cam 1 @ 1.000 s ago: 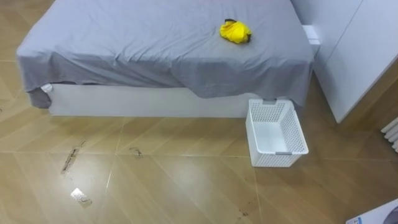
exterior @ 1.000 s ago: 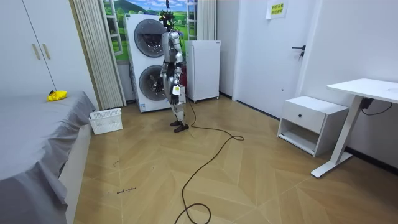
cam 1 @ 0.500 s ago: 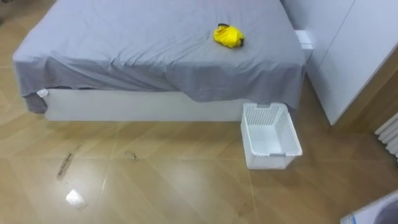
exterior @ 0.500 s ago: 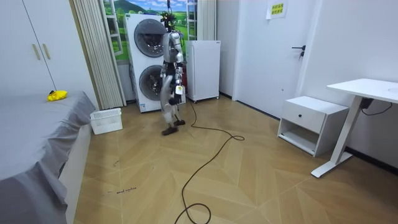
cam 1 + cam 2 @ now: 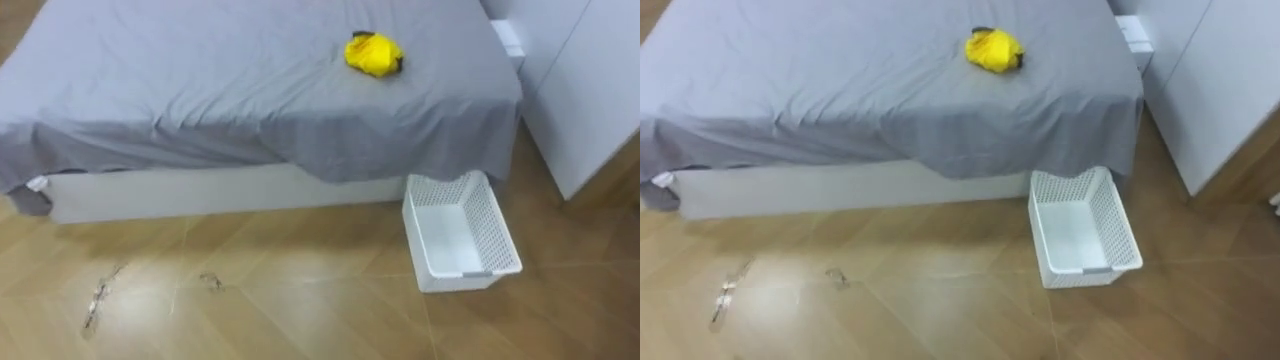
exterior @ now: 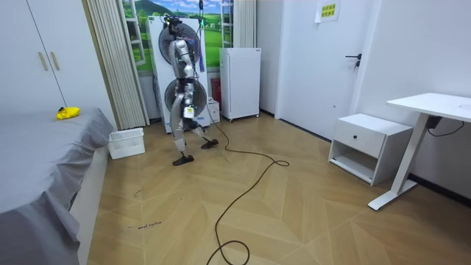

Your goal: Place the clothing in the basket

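Found the yellow clothes (image 5: 373,53) bunched on the grey-sheeted bed (image 5: 200,90), toward its near right corner. Logged the white basket (image 5: 503,232) on the wood floor (image 5: 250,310), just beside the bed's near right corner and well apart from the clothes. Noted a white wardrobe (image 5: 590,90) right of the bed. Caught mid-stride in the room view, facing the bed, stacked washing machines (image 6: 158,73) behind. Cannot tell the state of the left robot hand (image 6: 188,112), hanging at the hip.
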`<state>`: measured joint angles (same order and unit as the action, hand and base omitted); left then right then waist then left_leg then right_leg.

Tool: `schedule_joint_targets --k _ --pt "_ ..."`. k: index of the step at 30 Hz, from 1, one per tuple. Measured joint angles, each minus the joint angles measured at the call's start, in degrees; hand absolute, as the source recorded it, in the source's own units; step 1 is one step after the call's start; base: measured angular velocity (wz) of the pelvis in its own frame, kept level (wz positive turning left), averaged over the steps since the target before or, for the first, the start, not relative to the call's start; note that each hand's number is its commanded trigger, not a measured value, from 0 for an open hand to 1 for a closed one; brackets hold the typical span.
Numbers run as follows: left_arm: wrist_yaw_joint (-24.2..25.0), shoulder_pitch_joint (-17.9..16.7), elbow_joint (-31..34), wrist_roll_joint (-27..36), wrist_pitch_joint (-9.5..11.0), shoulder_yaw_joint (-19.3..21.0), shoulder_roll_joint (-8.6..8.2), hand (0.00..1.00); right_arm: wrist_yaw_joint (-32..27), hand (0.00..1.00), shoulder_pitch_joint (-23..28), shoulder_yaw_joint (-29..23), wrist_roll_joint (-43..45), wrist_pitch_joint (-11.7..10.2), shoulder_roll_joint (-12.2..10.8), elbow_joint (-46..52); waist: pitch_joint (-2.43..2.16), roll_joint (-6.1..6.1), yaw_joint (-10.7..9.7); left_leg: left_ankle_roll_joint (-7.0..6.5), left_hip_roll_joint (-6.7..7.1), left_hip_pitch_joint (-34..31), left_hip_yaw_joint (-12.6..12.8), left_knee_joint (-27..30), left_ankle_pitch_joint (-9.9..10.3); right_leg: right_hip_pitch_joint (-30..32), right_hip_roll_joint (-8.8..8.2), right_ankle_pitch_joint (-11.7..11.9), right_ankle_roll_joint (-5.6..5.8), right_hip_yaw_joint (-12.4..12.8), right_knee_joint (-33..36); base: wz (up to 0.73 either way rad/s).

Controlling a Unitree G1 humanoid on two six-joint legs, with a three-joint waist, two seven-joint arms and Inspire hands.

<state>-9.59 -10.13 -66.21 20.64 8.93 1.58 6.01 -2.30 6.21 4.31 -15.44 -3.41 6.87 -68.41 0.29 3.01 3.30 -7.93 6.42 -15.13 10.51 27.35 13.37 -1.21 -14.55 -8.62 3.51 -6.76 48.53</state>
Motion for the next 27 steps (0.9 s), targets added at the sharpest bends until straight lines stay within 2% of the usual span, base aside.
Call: schedule_joint_targets --k 1,2,3,4,5,6,7,8,9,10,11,12,13,14,15,16,17,18,19,20,21,22,23,24,25,26,27 --pt "-0.1 0.4 0.6 -0.7 0.4 -0.2 0.04 0.0 -0.5 0.0 0.5 -0.1 0.0 -0.4 0.0 1.5 -0.14 -0.84 0.0 -0.21 0.55 3.6 -1.7 -2.6 0.6 2.5 0.41 2.4 -1.16 0.2 4.9 0.18" --pt "-0.2 0.5 2.0 -1.7 0.6 -0.1 -0.05 0.0 -0.7 0.0 0.6 -0.1 -0.2 -0.7 0.0 3.5 0.22 -1.27 -0.1 -0.22 0.44 6.8 -3.3 -5.1 0.8 6.1 2.75 -1.6 -2.14 -0.3 8.1 0.24" --pt "-0.2 0.7 2.2 -2.0 0.9 -0.1 -0.1 0.0 -0.8 0.0 0.6 -0.1 -0.4 -0.7 0.0 4.4 0.14 -2.17 -0.4 -0.21 0.37 8.0 -4.4 -6.2 0.8 8.2 3.95 -3.7 -3.01 -0.9 8.4 0.44" --pt "0.0 1.6 2.4 -2.7 1.1 -0.7 -0.05 0.0 -1.2 0.0 0.6 -0.1 -0.5 -0.8 0.1 6.6 0.03 -2.33 -0.9 -0.32 0.18 10.0 -6.8 -7.7 1.0 12.8 6.47 -7.1 -3.86 -2.4 6.7 0.64" --pt "0.2 2.2 3.0 -2.8 1.0 -1.4 -0.04 0.0 -1.9 0.0 0.4 -0.2 -0.5 -0.8 0.0 8.8 0.26 -2.81 -1.3 -0.24 -0.24 11.6 -8.6 -8.7 1.5 17.0 8.9 -8.8 -4.5 -3.3 2.0 0.68" --pt "0.3 2.2 3.5 -2.8 0.9 -2.1 -0.06 0.0 -2.2 0.0 0.3 -0.4 -0.4 -0.8 0.0 9.6 0.34 -2.83 -1.4 -0.18 -0.41 12.6 -9.4 -9.3 1.9 18.8 9.9 -9.0 -4.62 -3.5 -1.5 0.6" --pt "0.6 2.4 3.5 -2.8 0.8 -4.0 -0.1 0.0 -3.2 0.0 -0.1 -0.8 -0.4 -1.0 0.1 10.5 0.48 -3.14 -1.4 0.09 -1.01 15.0 -10.7 -10.3 2.8 21.4 11.48 -8.4 -4.67 -3.8 -10.0 0.46" --pt "1.0 2.1 3.6 -2.8 0.4 -5.5 -0.09 0.0 -4.2 0.0 -0.9 -1.2 0.1 -1.3 0.0 10.6 0.58 -3.48 -1.3 0.52 -1.81 17.5 -11.4 -11.6 3.9 22.7 12.27 -6.0 -4.66 -4.9 -19.6 0.37" --pt "1.3 1.6 3.7 -2.8 0.2 -6.0 -0.05 0.0 -4.7 0.0 -1.2 -1.2 0.2 -1.6 0.0 10.8 0.56 -3.61 -1.2 0.74 -2.16 19.1 -11.8 -12.2 4.5 23.1 12.71 -3.5 -4.6 -4.9 -24.2 0.36" --pt "1.6 0.6 3.6 -2.7 -0.1 -6.4 -0.27 0.0 -5.4 0.0 -1.4 -1.4 0.4 -2.7 0.0 11.2 0.79 -4.4 -1.4 1.19 -3.43 22.3 -13.2 -13.2 5.9 23.2 13.44 1.5 -4.52 -5.3 -30.8 0.4" --pt "1.5 -0.3 3.6 -2.7 -0.2 -6.6 -0.16 0.0 -6.4 0.0 -1.4 -1.3 0.3 -3.8 0.0 11.4 0.61 -4.77 -1.3 1.9 -4.59 24.8 -14.0 -14.0 7.4 22.9 13.56 5.9 -5.13 -6.7 -35.2 0.44" --pt "1.5 -0.5 3.6 -2.7 -0.2 -6.8 0.03 0.0 -6.9 0.0 -1.5 -1.4 0.4 -4.2 0.0 11.8 0.56 -4.81 -1.3 2.31 -5.11 25.7 -14.2 -14.0 8.2 23.0 13.62 8.0 -5.9 -7.3 -36.3 0.32" --pt "1.5 -1.0 3.4 -2.7 -0.2 -6.8 0.53 0.0 -7.1 0.0 -2.1 -1.8 1.0 -4.4 -0.1 13.2 0.33 -4.7 -1.1 3.66 -6.09 26.5 -14.4 -13.8 9.4 23.3 14.08 11.7 -8.33 -7.7 -35.2 0.19" --pt "1.6 -2.2 3.1 -2.7 -0.3 -6.8 0.81 0.0 -7.4 0.0 -2.9 -2.2 2.2 -4.9 0.0 14.5 0.0 -5.46 -1.0 5.7 -7.68 27.1 -13.9 -12.9 10.4 23.4 14.96 12.3 -9.06 -8.4 -32.4 0.17" --pt "1.8 -2.7 3.1 -2.7 -0.4 -6.8 0.8 0.0 -7.7 0.0 -2.9 -2.5 2.7 -5.1 0.2 15.6 0.02 -6.59 -1.1 6.81 -8.55 27.5 -13.6 -12.4 11.0 23.3 15.66 11.7 -9.99 -9.2 -30.6 0.07" --pt "2.1 -3.6 3.3 -2.9 -0.4 -6.1 0.87 0.0 -8.3 0.0 -2.9 -3.2 3.3 -5.3 0.2 18.1 0.07 -8.01 -0.8 8.68 -10.59 28.6 -12.5 -11.5 11.2 23.4 16.62 9.0 -10.59 -10.8 -26.1 -0.05" --pt "2.4 -4.1 3.2 -2.9 -0.4 -4.6 0.95 0.0 -8.8 0.0 -3.1 -3.4 4.4 -5.3 0.1 20.5 0.1 -8.52 -0.3 10.93 -11.67 29.8 -11.3 -10.6 10.2 23.6 16.99 6.0 -11.28 -11.2 -22.1 -0.09" --pt "2.4 -4.2 3.2 -3.0 -0.4 -4.0 1.03 0.0 -8.8 0.0 -3.1 -3.4 4.6 -5.3 0.1 21.6 0.08 -8.5 -0.1 12.34 -11.84 30.0 -11.1 -9.6 9.3 23.5 16.92 4.5 -11.6 -11.4 -20.5 -0.07" --pt "2.4 -4.3 3.2 -2.9 -0.3 -3.2 1.12 0.0 -8.8 0.0 -3.1 -3.3 4.6 -5.3 0.1 24.1 0.09 -8.32 0.2 13.84 -11.93 29.7 -10.6 -6.1 7.0 22.8 16.8 2.3 -12.15 -11.6 -18.4 -0.12" --pt "2.4 -4.8 3.2 -3.5 -0.3 -2.5 1.13 0.0 -8.8 0.0 -3.5 -3.1 4.7 -5.3 0.1 26.0 0.09 -8.26 0.2 14.32 -11.86 28.8 -9.9 -1.5 3.8 20.7 17.09 0.8 -12.48 -11.5 -18.9 -0.2" --pt "2.4 -5.0 3.3 -3.6 -0.3 -2.2 1.09 0.0 -8.8 0.0 -3.7 -2.8 4.7 -5.3 0.2 26.9 0.09 -8.2 0.2 14.17 -11.8 28.0 -9.4 1.2 1.7 19.4 17.32 0.3 -12.35 -11.3 -20.1 -0.3" --pt "2.4 -5.2 3.4 -3.5 -0.3 -1.8 1.14 0.0 -8.9 0.0 -4.5 -2.4 5.4 -5.4 0.3 27.5 0.05 -7.93 -0.1 14.09 -11.79 26.1 -9.1 6.3 -2.7 16.5 17.84 -0.4 -11.85 -10.8 -23.1 -0.11" --pt "2.4 -5.1 3.9 -3.1 -0.4 -2.1 1.28 0.0 -9.5 0.0 -5.4 -2.1 6.2 -5.3 0.3 27.4 0.29 -7.44 -1.2 13.84 -12.41 23.4 -9.1 11.3 -3.1 14.4 17.88 -0.9 -11.61 -10.5 -25.5 0.07" --pt "2.4 -5.1 4.4 -2.8 -0.3 -2.3 1.35 0.0 -9.8 0.0 -5.7 -2.1 6.4 -5.3 0.2 27.4 0.51 -7.12 -1.7 13.07 -12.86 21.9 -8.7 13.2 -2.4 13.3 17.76 -1.1 -11.47 -10.5 -26.4 0.38" --pt "2.4 -4.5 4.7 -2.6 -0.3 -2.9 1.36 0.0 -10.7 0.0 -5.6 -2.0 6.3 -5.2 0.2 27.5 0.89 -6.23 -2.2 12.29 -12.71 19.0 -8.6 14.6 -0.5 11.0 17.52 -1.5 -11.13 -9.8 -28.2 0.33" --pt "2.4 -4.2 5.0 -2.6 -0.4 -3.4 1.33 0.0 -11.5 0.0 -5.4 -2.2 6.3 -5.1 0.2 27.5 1.02 -5.28 -2.1 11.92 -12.66 16.0 -7.9 14.4 2.1 9.4 17.55 -1.6 -10.88 -8.4 -29.8 0.21" --pt "2.4 -4.1 5.2 -2.5 -0.4 -3.7 1.37 0.0 -11.9 0.0 -5.5 -2.2 6.3 -5.1 0.3 27.6 0.92 -4.75 -2.0 11.72 -12.61 14.0 -7.5 14.1 3.4 9.0 17.56 -1.7 -10.72 -7.3 -30.2 -0.06"
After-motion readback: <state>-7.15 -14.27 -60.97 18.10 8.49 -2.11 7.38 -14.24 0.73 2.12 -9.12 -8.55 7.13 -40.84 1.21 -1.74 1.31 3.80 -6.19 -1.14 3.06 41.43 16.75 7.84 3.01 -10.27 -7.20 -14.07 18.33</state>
